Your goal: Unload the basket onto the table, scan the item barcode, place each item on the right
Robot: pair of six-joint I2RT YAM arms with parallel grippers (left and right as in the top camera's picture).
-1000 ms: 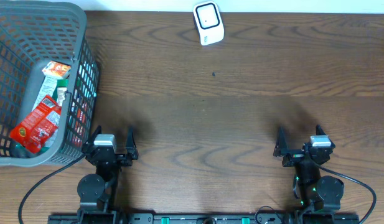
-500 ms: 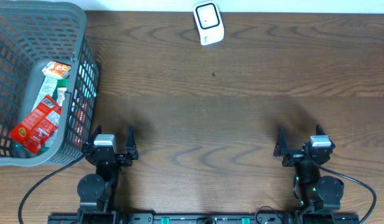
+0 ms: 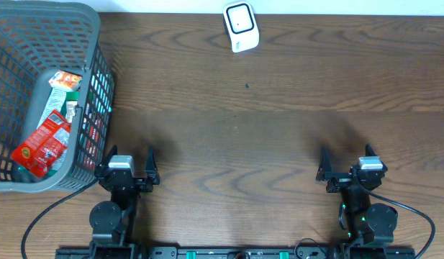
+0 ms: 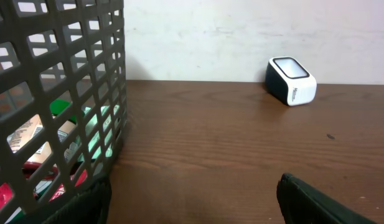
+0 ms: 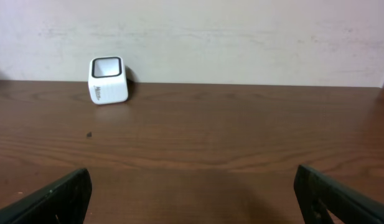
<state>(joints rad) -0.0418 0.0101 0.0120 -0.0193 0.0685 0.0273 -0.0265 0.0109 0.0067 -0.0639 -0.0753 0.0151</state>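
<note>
Since the left gripper [image 3: 128, 160] and right gripper [image 3: 345, 162] both sit spread wide and empty at the near edge, the red packet [image 3: 40, 144] must be fished from the grey basket [image 3: 92, 79] beside the left one; the jaws may snag the mesh or pinch two packets. The white scanner [image 3: 241, 26] stands well beyond; its side print and the packet's label are unreadable.

Open tabletop [image 3: 279, 129] runs to the scanner [image 3: 241, 26]; the basket [image 3: 98, 36] crowds the left end effector [image 3: 129, 155]
</note>
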